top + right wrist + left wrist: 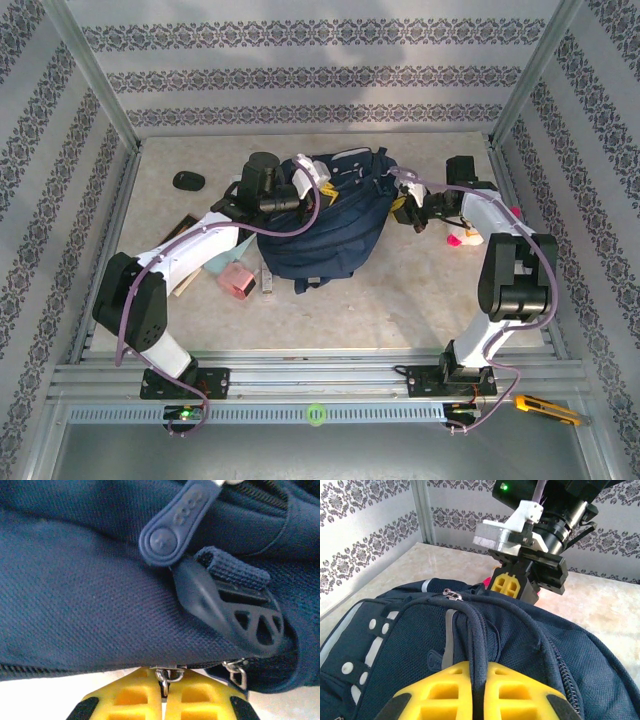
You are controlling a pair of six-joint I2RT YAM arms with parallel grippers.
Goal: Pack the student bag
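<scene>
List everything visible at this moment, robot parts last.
backpack: one, dark navy, centre of table
oval object: one, black, far left of table
box: one, pink, near-left of backpack
small item: one, pink and white, beside right arm
knife: one, yellow, right end of near rail
ring: one, green, near rail, middle
left tool: one, yellow, shut on backpack seam
right tool: one, yellow, shut on zip pull

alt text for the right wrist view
The right gripper has its yellow fingers shut on a metal zipper pull at the lower edge of a dark navy fabric backpack. Above sit a navy rubber pull tab and a dark plastic buckle.
</scene>
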